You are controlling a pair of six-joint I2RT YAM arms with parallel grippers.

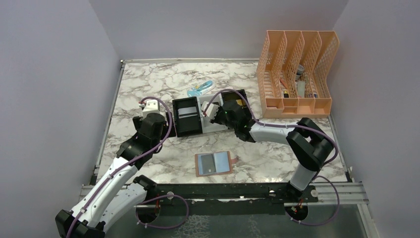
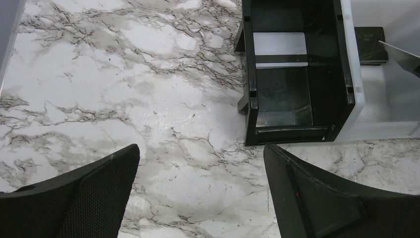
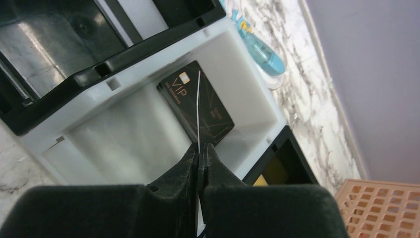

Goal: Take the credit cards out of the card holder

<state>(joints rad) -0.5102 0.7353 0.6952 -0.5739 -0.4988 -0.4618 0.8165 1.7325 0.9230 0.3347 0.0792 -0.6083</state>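
Over the tray (image 3: 250,79), your right gripper (image 3: 199,148) pinches a card (image 3: 198,106) above the black card (image 3: 220,119); left gripper (image 2: 200,148) gapes empty; holder (image 1: 214,163) looks emptied, likely the last drop.

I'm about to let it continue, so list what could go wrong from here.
1. The right claw pinches the card edge-on at its fingertips; it may twist or slip.
2. Released over the white bin, it may land propped on the black card, not flat.
3. The open left claw hovers beside the black bin; a careless move could nudge it.
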